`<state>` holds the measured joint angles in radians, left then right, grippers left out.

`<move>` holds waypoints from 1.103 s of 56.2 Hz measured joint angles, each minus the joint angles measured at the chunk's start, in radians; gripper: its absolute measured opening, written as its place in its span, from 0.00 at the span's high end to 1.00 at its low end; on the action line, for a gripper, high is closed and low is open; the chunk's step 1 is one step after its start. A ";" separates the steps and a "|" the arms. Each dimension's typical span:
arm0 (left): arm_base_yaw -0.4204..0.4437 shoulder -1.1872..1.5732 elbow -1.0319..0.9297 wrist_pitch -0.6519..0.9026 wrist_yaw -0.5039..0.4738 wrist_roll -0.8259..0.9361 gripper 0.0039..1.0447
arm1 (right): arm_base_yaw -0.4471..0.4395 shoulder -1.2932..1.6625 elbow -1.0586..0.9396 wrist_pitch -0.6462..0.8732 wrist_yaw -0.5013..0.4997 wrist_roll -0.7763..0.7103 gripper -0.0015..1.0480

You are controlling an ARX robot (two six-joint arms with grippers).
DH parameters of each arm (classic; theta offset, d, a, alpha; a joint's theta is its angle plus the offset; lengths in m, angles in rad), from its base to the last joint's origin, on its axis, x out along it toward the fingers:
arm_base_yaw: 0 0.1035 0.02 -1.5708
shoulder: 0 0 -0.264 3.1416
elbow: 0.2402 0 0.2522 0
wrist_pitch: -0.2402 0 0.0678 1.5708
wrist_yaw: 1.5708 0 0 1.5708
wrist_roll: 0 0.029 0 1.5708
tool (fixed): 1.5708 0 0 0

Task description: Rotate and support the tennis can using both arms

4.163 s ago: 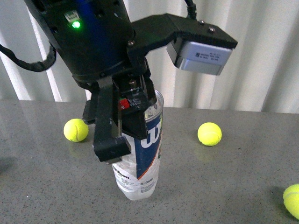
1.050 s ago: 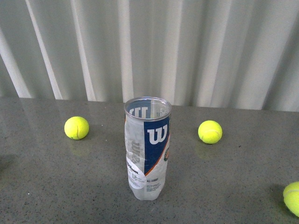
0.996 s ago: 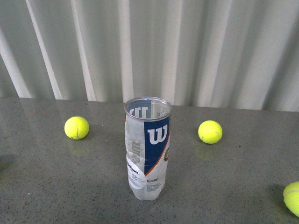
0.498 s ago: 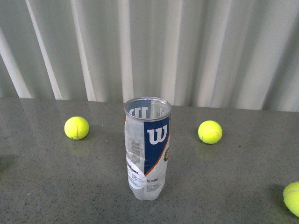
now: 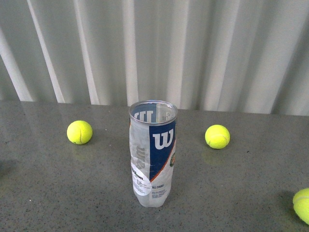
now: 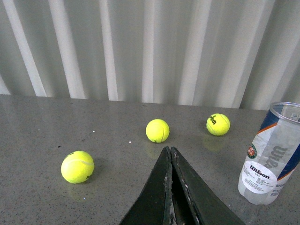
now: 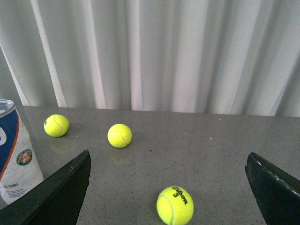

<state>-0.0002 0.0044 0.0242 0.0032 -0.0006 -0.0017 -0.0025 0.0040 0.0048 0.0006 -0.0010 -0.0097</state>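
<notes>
The tennis can [image 5: 152,153] stands upright and open-topped on the grey table, alone in the middle of the front view, with its navy label and white "W" facing me. No arm shows in the front view. In the left wrist view the can [image 6: 272,154] stands off to one side of my left gripper [image 6: 169,151], whose black fingers are pressed together, empty. In the right wrist view the can [image 7: 16,157] is at the frame's edge beside one finger of my right gripper [image 7: 166,164], which is wide open and empty.
Yellow-green tennis balls lie on the table: one left of the can [image 5: 79,132], one right of it [image 5: 217,137], one at the front right edge [image 5: 302,205]. A ball [image 7: 175,205] lies between the open right fingers. White curtain [image 5: 154,48] behind.
About four seconds ago a black arm gripped the can from above; it has let go and left the front view. Over the last second nothing has moved.
</notes>
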 joint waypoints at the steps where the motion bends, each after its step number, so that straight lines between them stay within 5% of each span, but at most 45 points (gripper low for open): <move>1: 0.000 0.000 0.000 0.000 0.000 0.000 0.97 | 0.000 0.000 0.000 0.000 0.000 0.000 0.07; 16: 0.000 0.000 0.000 -0.001 0.000 -0.001 0.96 | 0.000 0.000 0.000 0.000 0.000 0.000 0.07; 46: 0.000 0.000 0.000 -0.001 0.000 -0.001 0.06 | 0.000 0.000 0.000 0.000 0.000 0.000 0.07; 62: 0.000 0.000 0.000 -0.001 0.000 -0.001 0.06 | 0.000 0.000 0.000 0.000 0.000 0.000 0.07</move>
<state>-0.0002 0.0040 0.0242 0.0021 -0.0006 -0.0025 -0.0025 0.0040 0.0048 0.0006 -0.0006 -0.0097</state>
